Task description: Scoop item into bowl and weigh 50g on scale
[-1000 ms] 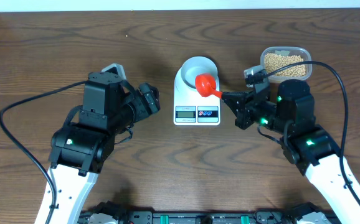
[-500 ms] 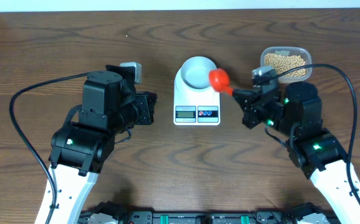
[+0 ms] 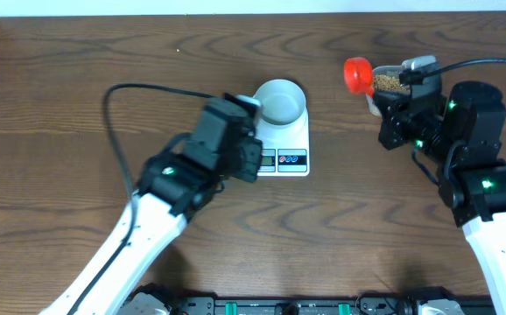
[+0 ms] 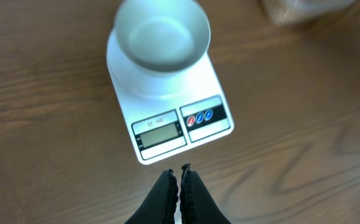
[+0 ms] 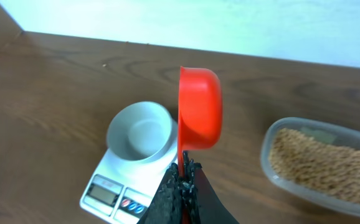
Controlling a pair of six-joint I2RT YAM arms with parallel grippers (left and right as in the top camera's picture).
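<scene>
Left claw (image 4: 179, 179): fingers pressed together on nothing, hanging just short of the near edge of the scale (image 4: 167, 118).

Scale: flat on the wood surface (image 4: 304, 124). Long axis runs away from the robot, display (image 4: 158, 132) and buttons at the near end. Reading too small to make out.

Bowl (image 4: 161, 34): upright on the far end of the scale platform, mouth up. Inside looks bare, no beans in it.

Right claw (image 5: 181, 177): clamped on the handle of the red scoop (image 5: 200, 109). The handle runs straight out from the fingertips, so the scoop's long axis continues the claw's line. The cup is rolled on its side; its rim shows as a straight edge and its back bulges toward the tub (image 5: 270, 152), so the mouth appears to face the bowl side. The inside is not visible from the wrist. In the overhead view the cup hangs just beside the tub's left rim, well apart from the bowl.

Beans (image 5: 320, 165): all in the clear tub, a loose heap, at the far right of the surface.

Judgement: this is the loading step; nothing has been weighed yet. The next move is the closed left claw reaching down to the scale's buttons, while the scoop waits by the tub; scooping then calls for rolling the wrist so the mouth faces the heap, dipping in, then levelling the cup before the carry. Tilted as it is, a loaded cup would spill.
</scene>
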